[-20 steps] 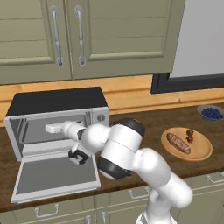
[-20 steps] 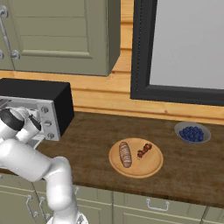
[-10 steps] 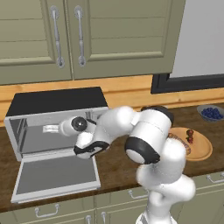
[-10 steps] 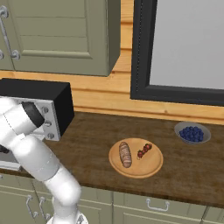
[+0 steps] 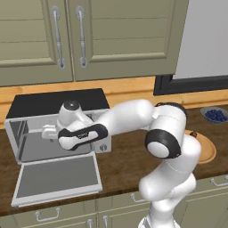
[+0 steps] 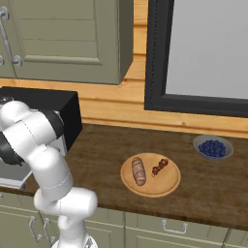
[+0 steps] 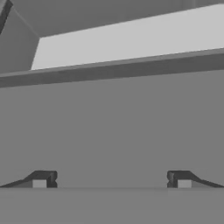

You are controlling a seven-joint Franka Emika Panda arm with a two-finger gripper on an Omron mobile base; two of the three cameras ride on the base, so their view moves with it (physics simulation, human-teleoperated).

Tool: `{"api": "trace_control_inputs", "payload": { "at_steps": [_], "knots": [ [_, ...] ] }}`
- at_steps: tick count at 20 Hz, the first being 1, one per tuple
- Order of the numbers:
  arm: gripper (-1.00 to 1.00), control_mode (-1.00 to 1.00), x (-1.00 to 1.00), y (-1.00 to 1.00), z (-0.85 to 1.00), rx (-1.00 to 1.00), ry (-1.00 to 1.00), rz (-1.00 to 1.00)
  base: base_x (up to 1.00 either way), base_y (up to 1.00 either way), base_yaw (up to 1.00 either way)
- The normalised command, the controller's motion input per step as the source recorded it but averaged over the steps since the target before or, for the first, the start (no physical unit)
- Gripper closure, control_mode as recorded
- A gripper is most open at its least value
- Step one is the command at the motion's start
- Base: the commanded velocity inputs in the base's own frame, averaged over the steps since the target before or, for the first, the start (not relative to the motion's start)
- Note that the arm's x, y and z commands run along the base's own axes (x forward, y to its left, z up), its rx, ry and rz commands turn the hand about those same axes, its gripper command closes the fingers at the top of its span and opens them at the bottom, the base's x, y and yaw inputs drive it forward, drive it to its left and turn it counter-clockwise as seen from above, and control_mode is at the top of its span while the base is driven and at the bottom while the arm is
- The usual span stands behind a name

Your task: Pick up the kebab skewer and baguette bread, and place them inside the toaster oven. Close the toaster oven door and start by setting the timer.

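Observation:
The toaster oven [image 5: 58,103] stands at the left of the counter with its black top [image 6: 46,101] showing. Its door [image 5: 58,178] hangs fully open, flat toward me. My gripper [image 5: 45,132] is at the mouth of the oven cavity, above the door and pointing inward. In the hand view the gripper [image 7: 111,183] is open, fingertips far apart, nothing between them, facing grey inner walls [image 7: 122,39]. The baguette bread [image 6: 138,170] and the kebab skewer [image 6: 160,167] lie side by side on a round wooden plate [image 6: 151,186], well right of the oven.
A bowl of blueberries [image 6: 213,147] sits at the back right of the counter [image 6: 101,155]. Green wall cabinets [image 5: 80,35] hang above the oven. The arm's elbow [image 5: 164,142] hides part of the plate [image 5: 207,151] in the left base view.
The hand was already at the oven opening and has moved only slightly left. The elbow swung right and up. Bread and skewer have not moved.

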Motion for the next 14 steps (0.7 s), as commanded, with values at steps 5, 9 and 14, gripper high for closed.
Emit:
{"api": "trace_control_inputs", "payload": {
  "at_steps": [5,9,14],
  "knots": [
    [-1.0,-1.0,-0.77,0.09,-0.37,-0.18,0.26,-0.01,0.0,0.0,0.0],
    [-1.0,-1.0,-0.29,0.02,-0.02,-0.08,0.03,0.0,0.0,0.0,0.0],
    [-1.0,-1.0,-0.29,-0.01,0.19,-0.07,0.06,-0.01,0.0,0.0,0.0]
  ]
}}
